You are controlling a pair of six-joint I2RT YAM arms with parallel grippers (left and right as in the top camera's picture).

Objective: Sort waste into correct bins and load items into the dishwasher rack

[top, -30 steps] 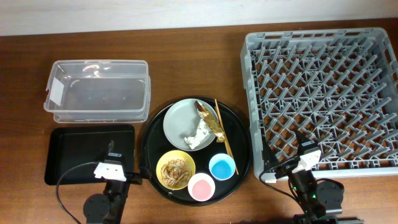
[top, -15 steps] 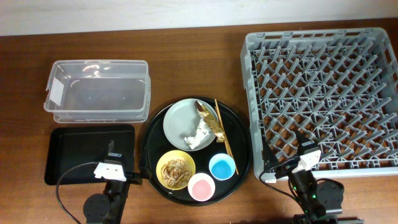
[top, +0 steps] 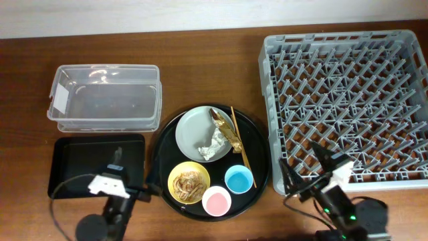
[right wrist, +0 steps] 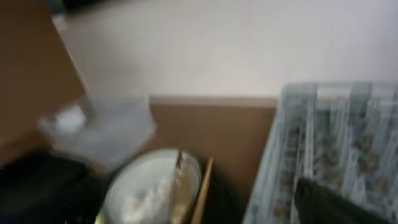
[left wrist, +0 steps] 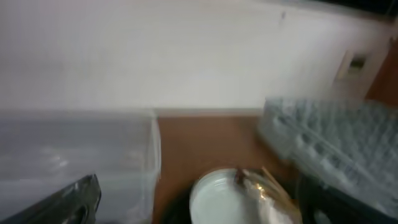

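Biggest thing first: your dishwasher rack (top: 266, 107) sits just right of the round black tray (top: 259, 161), with nothing in it yet. The clear tub (top: 107, 100) is up and to the left of that tray, toward the wall. The black rectangular tray (top: 80, 157) is directly left of it, nearly touching its rim. Neither one has anything in it.

Your left gripper (top: 135, 169) hangs at the round tray's lower-left edge, over the near corner of the rectangular tray, fingers spread apart and holding nothing. Your right gripper (top: 301, 163) is just off the round tray's lower-right side, over the rack's near corner, also spread apart and holding nothing. Both wrist views are pretty blurry, fyi.

Everything else is on the round tray. The grey plate (top: 194, 130) takes the far half, the yellow bowl (top: 172, 175) is near-left, the blue cup (top: 239, 179) near-right, and the pink cup (top: 216, 201) sits at the near rim between those two. The chopsticks (top: 239, 137) lie along the plate's right side. The white tissue (top: 212, 147) and gold wrapper (top: 226, 130) are on the plate's right part. The noodle scraps (top: 188, 184) are in the bowl.
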